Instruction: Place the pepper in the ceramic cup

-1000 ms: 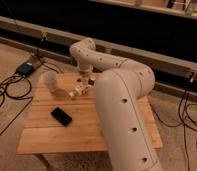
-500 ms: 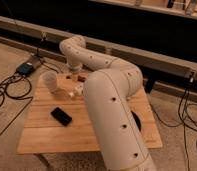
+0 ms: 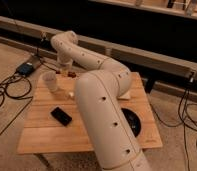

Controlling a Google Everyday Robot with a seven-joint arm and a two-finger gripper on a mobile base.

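Gripper (image 3: 65, 71) raised over the far edge of the worktop (image 3: 42, 135), just beside the white ceramic cup (image 3: 50, 81); whether it holds anything cannot be told. A red speck at the gripper, probably the pepper (image 3: 72, 74), sits outside the cup. Letting go here would likely miss, and a sideways nudge could tip the cup. A dark flat object (image 3: 61, 115) and a dark plate (image 3: 133, 123) lie well apart, clear of the path.

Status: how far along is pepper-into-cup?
Done: nothing yet; the pepper is outside the ceramic cup. In hand: the end effector is at the far edge of the table, close beside the cup, with the pepper next to it; grasp unclear. Left: bring the pepper over the rim and release.
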